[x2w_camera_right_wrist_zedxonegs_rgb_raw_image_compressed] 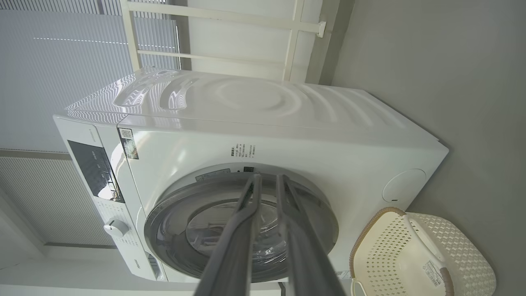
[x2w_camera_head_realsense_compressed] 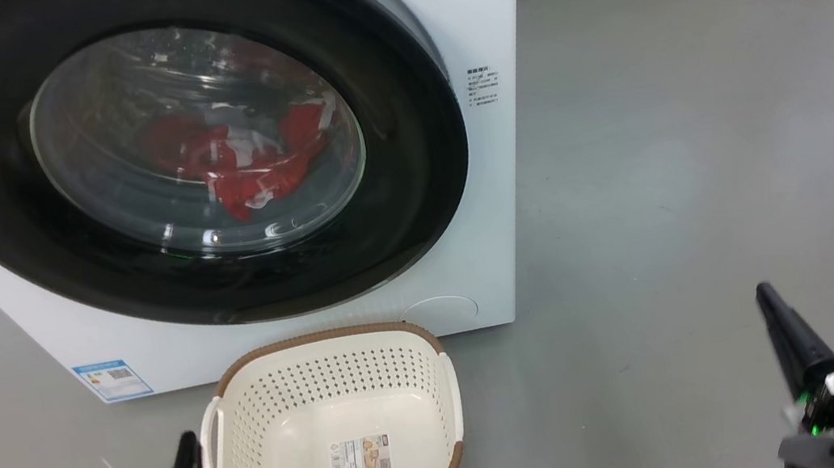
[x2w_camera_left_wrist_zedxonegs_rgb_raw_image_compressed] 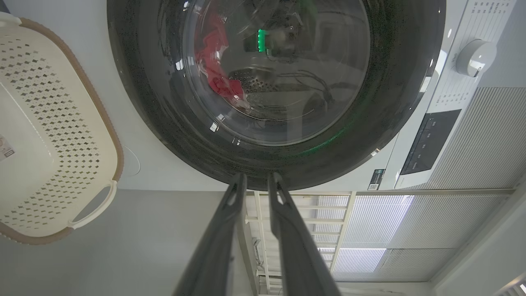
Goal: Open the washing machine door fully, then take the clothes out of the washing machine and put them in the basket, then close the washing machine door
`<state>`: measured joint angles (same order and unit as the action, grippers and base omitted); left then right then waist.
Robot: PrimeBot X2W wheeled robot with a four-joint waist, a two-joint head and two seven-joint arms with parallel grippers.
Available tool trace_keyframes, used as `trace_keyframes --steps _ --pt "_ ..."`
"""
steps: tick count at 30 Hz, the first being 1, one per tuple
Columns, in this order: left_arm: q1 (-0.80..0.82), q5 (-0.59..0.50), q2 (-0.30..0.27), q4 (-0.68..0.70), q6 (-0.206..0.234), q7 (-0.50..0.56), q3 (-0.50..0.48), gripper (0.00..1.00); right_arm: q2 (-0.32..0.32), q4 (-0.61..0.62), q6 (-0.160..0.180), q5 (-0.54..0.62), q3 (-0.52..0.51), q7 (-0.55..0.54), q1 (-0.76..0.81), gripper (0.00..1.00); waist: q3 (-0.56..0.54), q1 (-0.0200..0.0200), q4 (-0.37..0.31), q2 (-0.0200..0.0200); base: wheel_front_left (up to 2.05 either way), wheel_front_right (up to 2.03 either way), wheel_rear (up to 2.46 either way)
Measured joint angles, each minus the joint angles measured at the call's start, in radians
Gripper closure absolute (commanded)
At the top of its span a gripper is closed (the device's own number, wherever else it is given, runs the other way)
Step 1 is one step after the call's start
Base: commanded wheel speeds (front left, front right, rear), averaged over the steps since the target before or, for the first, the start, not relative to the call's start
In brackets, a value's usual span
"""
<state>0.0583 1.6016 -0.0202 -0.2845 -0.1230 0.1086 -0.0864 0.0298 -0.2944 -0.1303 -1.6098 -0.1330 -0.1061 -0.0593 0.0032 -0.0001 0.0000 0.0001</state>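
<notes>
Two grippers sit low and nearest you. The left gripper [x2w_camera_left_wrist_zedxonegs_rgb_raw_image_compressed: 257,181] has its long dark fingers parted by a slim gap with nothing between them, and the right gripper [x2w_camera_right_wrist_zedxonegs_rgb_raw_image_compressed: 269,179] is the same: narrow gap, nothing held. Both are well apart from the machine. Next out is the basket [x2w_camera_head_realsense_compressed: 321,335], standing on the smooth grey floor [x2w_camera_head_realsense_compressed: 698,145] just in front of the machine's base. It's cream perforated plastic, a rounded rectangle with a brown woven-look rim and loop handles. It holds no garments, only a sticker [x2w_camera_head_realsense_compressed: 359,457] on its inside bottom. Behind it is the washing machine [x2w_camera_head_realsense_compressed: 486,28], a glossy white box with a small blue label [x2w_camera_head_realsense_compressed: 113,379] at the lower front corner and a round flap [x2w_camera_head_realsense_compressed: 440,311] low on the other side. The washing machine door [x2w_camera_head_realsense_compressed: 414,210] stands slightly ajar; it's a wide glossy black ring around a bulging clear glass bowl. Farthest in, behind the glass, the clothes [x2w_camera_head_realsense_compressed: 243,160] lie crumpled low in the steel drum, soft bright red with white patches. You're at the first step, with the door not yet fully opened. Your next move calls for bringing one gripper up to the ring's edge and swinging it fully wide. Where the catch sits, you can't tell from here. Keep the swing clear of the basket.
</notes>
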Motion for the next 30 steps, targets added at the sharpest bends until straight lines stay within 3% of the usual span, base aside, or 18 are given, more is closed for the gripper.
trace_keyframes --steps 6,17,30 --pt "-0.045 0.0 0.011 -0.053 0.001 0.0 0.005 0.0 -0.016 -0.057 0.0 0.0 0.008 0.001 0.049 0.0 0.001 0.0 0.0 0.0 0.0 0.0 0.0" --pt "-0.049 -0.049 0.011 -0.041 0.001 -0.029 0.016 0.0 -0.012 -0.049 0.0 0.039 0.026 0.028 0.055 0.0 0.002 0.0003 0.002 0.0 0.0 0.0 0.0" --pt "-0.05 -0.243 0.01 -0.013 0.001 -0.067 0.019 0.0 -0.002 -0.041 0.0 0.18 0.053 0.067 0.055 0.0 0.007 0.0003 0.003 0.0 0.0 0.0 0.0"
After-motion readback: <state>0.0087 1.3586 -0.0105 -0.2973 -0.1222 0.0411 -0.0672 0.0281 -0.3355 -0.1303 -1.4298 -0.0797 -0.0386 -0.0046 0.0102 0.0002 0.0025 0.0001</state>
